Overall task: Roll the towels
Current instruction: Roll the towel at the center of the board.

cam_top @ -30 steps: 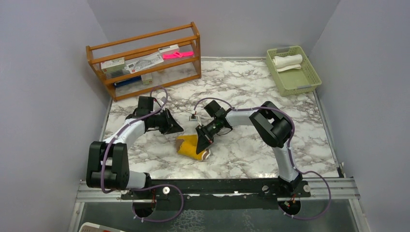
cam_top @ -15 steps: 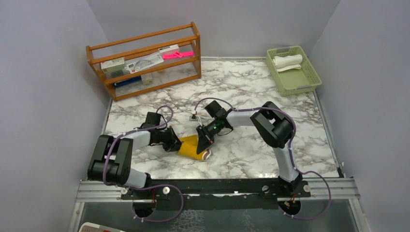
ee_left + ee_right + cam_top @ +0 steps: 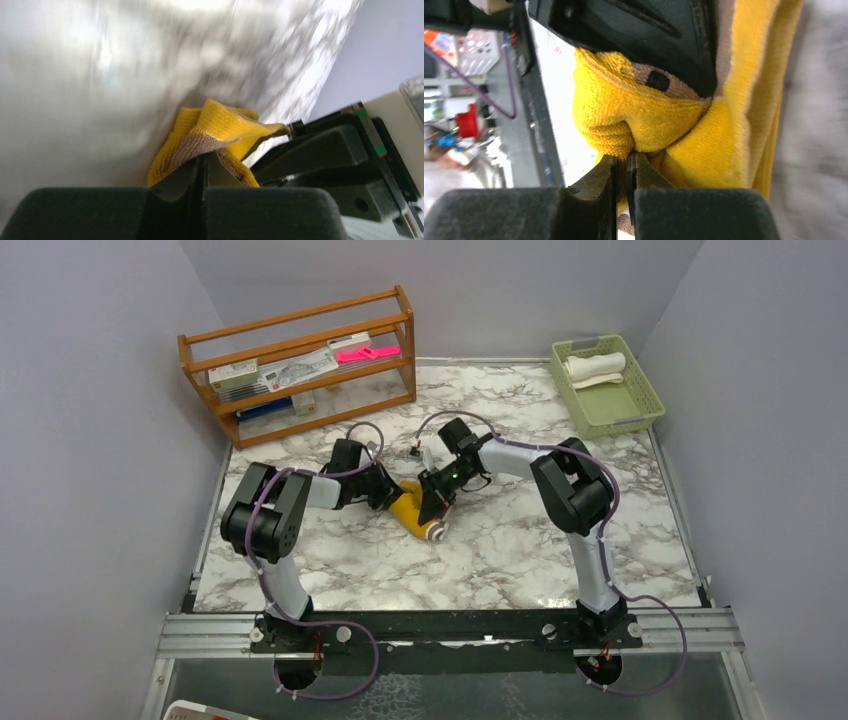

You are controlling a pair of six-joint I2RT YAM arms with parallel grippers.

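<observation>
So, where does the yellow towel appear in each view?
Top external: yellow towel near the middle of the marble table.
Left wrist: yellow towel at lower centre.
Right wrist: yellow towel fills the middle.
Shared landmark: marble table, blurred in both wrist views.

Left fingers [image 3: 176, 181], right fingers [image 3: 596, 175] clamped tight.

Table [image 3: 520, 550]: grey-veined white marble.
Wooden rack [image 3: 295, 345]: 11 o'clock.
Green basket [image 3: 610, 406]: 1 o'clock.
Mustard towel [image 3: 411, 512]: bundled, near centre.
</observation>
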